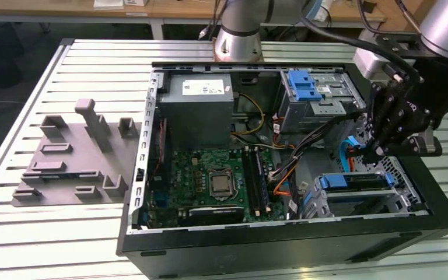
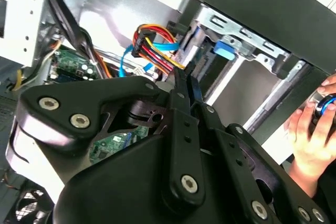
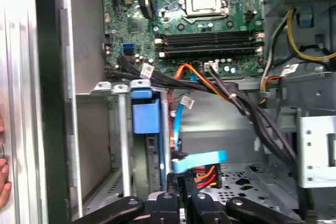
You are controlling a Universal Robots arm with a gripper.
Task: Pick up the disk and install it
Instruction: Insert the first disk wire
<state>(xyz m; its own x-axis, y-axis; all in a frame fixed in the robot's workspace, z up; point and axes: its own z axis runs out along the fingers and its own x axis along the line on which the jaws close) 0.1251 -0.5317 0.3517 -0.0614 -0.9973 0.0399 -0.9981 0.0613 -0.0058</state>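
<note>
A slatted metal bench (image 1: 21, 227) carries an open black computer case (image 1: 286, 245), lying on its side with its inside showing. To the exterior view's left of the case, a grey moulded holder block (image 1: 76, 157) sits on the bench. The robot arm (image 1: 244, 29) rises from the far edge of the bench, and its black wrist hangs over the end of the case at the exterior view's right.

Inside the case, the grey power supply box (image 1: 200, 96) lies at the far side, with the green motherboard (image 1: 208, 181) in front of it. A metal drive cage with a bright blue latch (image 1: 305, 87) stands in the far corner.

The disk (image 1: 356, 182) sits in the lower drive cage (image 1: 399, 201) at the near corner of the case, at the exterior view's right. Its blue bracket end (image 3: 145, 114) faces outward, level with the cage front.

The gripper (image 1: 380, 153) hangs just above that cage, close to the disk but apart from it. In both wrist views its jaws are drawn together with a blue cable held between them (image 3: 184, 182) (image 2: 184, 77).

A bundle of black cables (image 3: 252, 114) and an orange, red and yellow plug (image 2: 152, 43) run just beside the fingertips.

A person's hand (image 2: 310, 129) rests outside the case wall.
</note>
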